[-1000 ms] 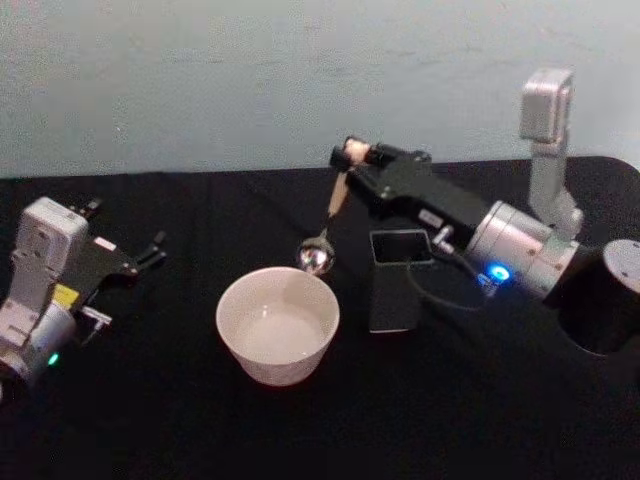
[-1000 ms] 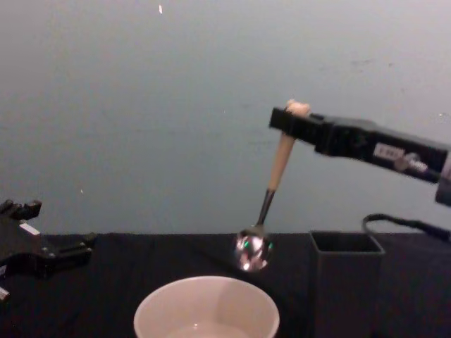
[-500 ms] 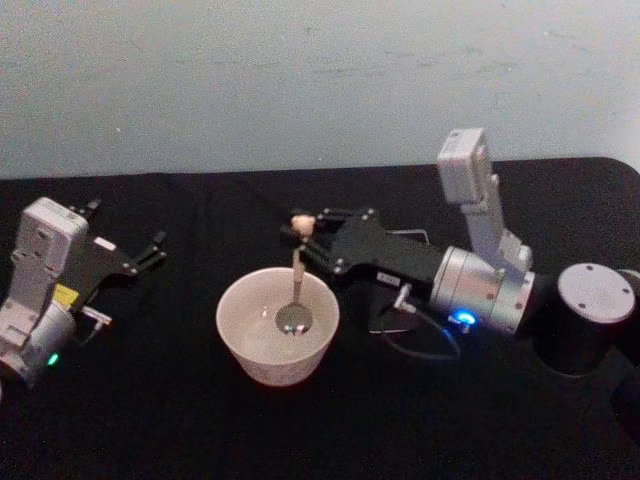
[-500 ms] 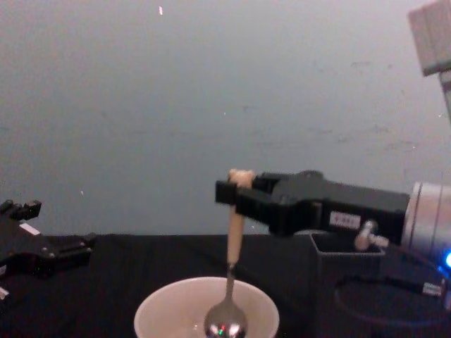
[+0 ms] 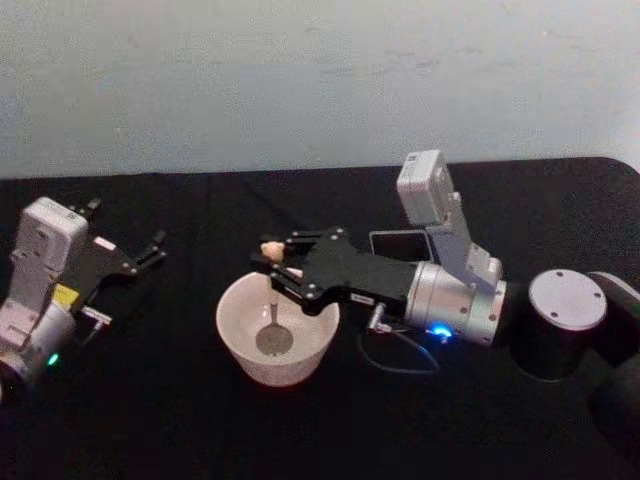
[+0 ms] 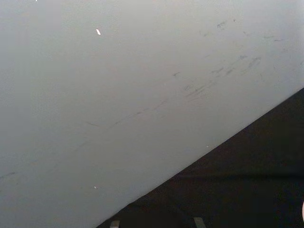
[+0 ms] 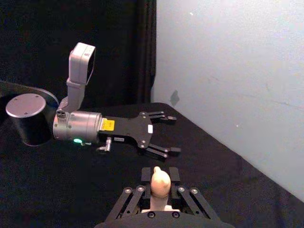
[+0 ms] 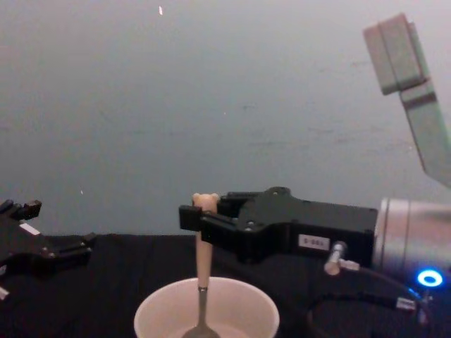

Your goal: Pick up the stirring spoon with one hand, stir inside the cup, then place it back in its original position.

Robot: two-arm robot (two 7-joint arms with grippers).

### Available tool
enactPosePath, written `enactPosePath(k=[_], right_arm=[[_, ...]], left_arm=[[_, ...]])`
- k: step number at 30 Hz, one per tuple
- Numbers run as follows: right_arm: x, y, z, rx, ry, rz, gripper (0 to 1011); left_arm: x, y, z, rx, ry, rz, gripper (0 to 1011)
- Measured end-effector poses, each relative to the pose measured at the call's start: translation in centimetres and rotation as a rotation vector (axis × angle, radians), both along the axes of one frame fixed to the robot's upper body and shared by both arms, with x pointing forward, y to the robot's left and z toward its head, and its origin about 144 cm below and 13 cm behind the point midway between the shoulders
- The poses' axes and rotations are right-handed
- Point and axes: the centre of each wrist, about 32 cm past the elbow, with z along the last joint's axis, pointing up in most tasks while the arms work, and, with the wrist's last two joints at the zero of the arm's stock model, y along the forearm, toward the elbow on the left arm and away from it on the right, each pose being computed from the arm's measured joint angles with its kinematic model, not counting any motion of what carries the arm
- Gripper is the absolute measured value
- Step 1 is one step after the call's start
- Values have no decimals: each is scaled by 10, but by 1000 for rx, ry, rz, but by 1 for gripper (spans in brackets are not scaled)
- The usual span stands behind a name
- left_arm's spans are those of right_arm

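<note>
Stirring step in hand. The right gripper (image 5: 274,264) reaches in from the right and hangs over the wide round off-white cup (image 5: 291,372), which sits at mid-table on the black table cloth (image 5: 200,430). Its fingers are closed on the cream upper handle of the slim bear-topped stirring spoon (image 5: 273,305), just below the bear head. The spoon stands close to upright. Its metal neck runs down past the rim and its round bowl lies low inside the cup, about central. Whether it touches the bottom cannot be told. The chest view confirms the grip (image 8: 201,215), the spoon (image 8: 203,271) and the cup wall (image 8: 158,313). The left gripper (image 5: 150,250) lies parked at the far left of the table, well apart from the cup, fingers spread and holding nothing. The right wrist view shows the same (image 7: 170,134). The small dark grey square-sided holder (image 5: 396,242) stands right of the cup and farther back, partly hidden behind the right arm. Judgement: the next move calls for small circles of the spoon bowl kept inside the thin rim, since a wide sweep could push the cup. A straight lift clear of the rim should follow, then a carry right and back to the holder. The holder's mouth is narrow, so the spoon should go in near vertical. The cloth is bare to the left and near side of the cup.
</note>
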Motion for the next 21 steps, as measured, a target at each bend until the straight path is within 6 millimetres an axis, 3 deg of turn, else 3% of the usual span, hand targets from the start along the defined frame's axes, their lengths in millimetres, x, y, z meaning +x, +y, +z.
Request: enactPosePath(k=[13,21], right_arm=[[11,20,-4,-16,5,-19,217],[22,17,-7,-5,9,-88,217]], left_arm=[[0,0,0,0,0,0,1001],[0,0,0,0,0,0,1001]])
